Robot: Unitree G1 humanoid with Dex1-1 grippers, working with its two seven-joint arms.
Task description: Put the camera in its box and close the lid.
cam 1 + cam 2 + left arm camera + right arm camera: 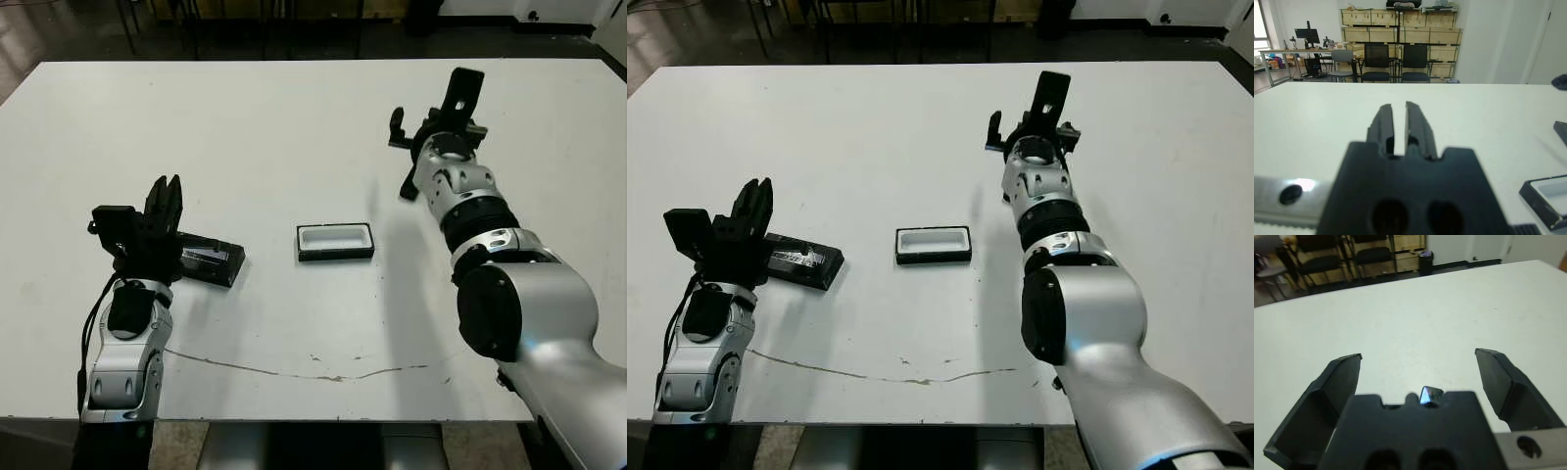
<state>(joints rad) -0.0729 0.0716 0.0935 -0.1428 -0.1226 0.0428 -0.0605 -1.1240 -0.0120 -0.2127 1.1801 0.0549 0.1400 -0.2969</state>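
Note:
The box (335, 241), a shallow black tray with white lining, lies open at the table's middle. The lid (212, 260), black with a pale stripe, lies flat to its left. My left gripper (165, 188) hovers just left of the lid, shut, with nothing held; its fingers (1415, 122) stand nearly together. My right gripper (431, 106) is raised over the far right of the table, open and empty, fingers (1342, 382) wide apart. A small glossy black piece, likely the camera (1430, 395), peeks out past the right gripper's body; a dark bar end (409, 184) shows beside that wrist.
The white table (274, 127) has a thin crack line (294, 372) near its front edge. Chairs and wooden crates stand beyond the far edge. The box corner (1547, 196) shows in the left wrist view.

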